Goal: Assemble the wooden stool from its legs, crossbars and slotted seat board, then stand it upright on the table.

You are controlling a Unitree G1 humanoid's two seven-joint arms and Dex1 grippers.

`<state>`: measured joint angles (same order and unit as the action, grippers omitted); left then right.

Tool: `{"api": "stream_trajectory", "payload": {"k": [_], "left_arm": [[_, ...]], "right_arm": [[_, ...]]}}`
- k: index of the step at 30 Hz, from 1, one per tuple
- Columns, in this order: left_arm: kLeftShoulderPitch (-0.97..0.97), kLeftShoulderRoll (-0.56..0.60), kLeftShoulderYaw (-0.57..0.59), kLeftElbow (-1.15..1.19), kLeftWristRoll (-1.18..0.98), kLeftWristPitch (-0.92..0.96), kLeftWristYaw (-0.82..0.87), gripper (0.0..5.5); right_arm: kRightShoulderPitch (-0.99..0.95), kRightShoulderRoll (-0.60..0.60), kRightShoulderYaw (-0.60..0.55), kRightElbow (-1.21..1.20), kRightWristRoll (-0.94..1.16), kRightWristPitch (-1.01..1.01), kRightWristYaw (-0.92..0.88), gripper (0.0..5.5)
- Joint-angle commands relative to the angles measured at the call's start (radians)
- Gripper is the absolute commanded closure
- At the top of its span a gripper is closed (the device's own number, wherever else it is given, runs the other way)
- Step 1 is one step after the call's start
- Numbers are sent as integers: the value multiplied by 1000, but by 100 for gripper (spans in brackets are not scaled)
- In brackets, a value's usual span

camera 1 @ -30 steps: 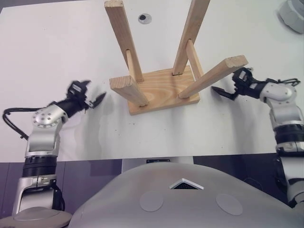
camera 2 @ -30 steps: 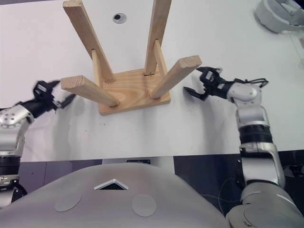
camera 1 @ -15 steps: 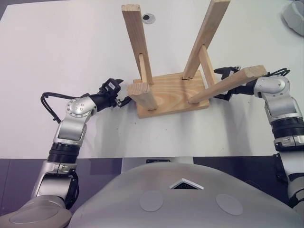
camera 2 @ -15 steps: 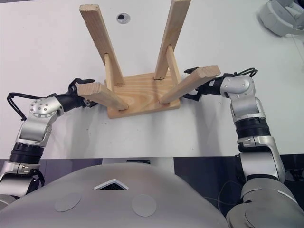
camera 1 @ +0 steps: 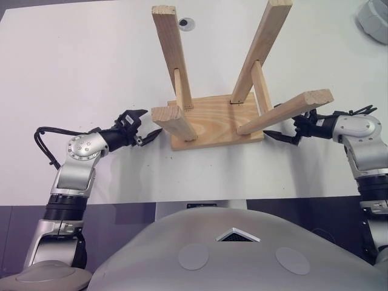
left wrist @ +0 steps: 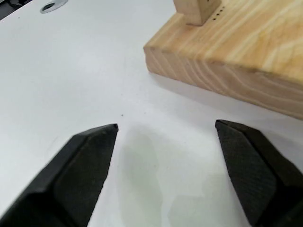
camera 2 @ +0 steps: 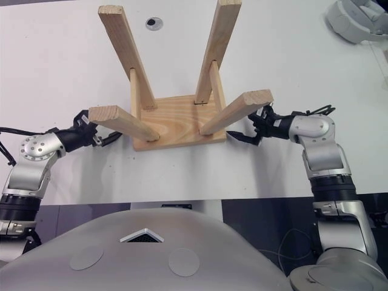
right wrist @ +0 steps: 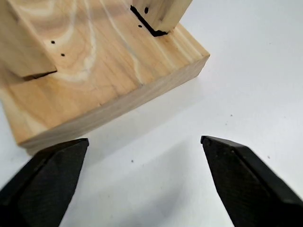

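Observation:
The wooden stool stands upside down on the white table, its seat board point(camera 1: 212, 118) flat on the surface. The legs point up and outward, among them a near left leg point(camera 1: 173, 120) and a near right leg point(camera 1: 285, 112). Crossbars point(camera 1: 180, 85) join the legs on each side. My left gripper point(camera 1: 147, 125) is open, low over the table just left of the board's left edge point(left wrist: 227, 71). My right gripper point(camera 1: 288, 128) is open too, under the near right leg and just off the board's right corner point(right wrist: 109, 90). Neither holds anything.
A small black grommet point(camera 1: 186, 23) sits in the table behind the stool. A grey object point(camera 1: 374, 18) lies at the far right corner. White table point(camera 1: 91, 66) stretches to the left and in front, down to its near edge.
From out to the sides, both grippers came in against the near legs, then drew back a little, the left one also lower, beside the seat board. The stool stays inverted.

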<state>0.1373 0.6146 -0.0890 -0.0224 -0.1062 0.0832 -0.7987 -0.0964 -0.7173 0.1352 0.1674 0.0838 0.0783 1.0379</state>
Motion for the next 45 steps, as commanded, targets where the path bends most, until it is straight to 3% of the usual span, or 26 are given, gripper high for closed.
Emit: {"api": "stream_trajectory", "payload": {"k": [1,9,19,45], "left_arm": [[-21,-14,-34,17,36,28,20,170],[-1,-12,-73,-53,11,77,3,170],[61,84,10,-121,-15,106,-37,170],[51,23,-64,-117,-1,116,-38,170]], "right_arm": [[-43,3,26,35,-34,-31,-2,105],[18,-36,4,-77,-6,21,36,105],[46,-56,-48,-84,35,45,44,105],[97,-64,27,-134,-21,35,20,105]]}}
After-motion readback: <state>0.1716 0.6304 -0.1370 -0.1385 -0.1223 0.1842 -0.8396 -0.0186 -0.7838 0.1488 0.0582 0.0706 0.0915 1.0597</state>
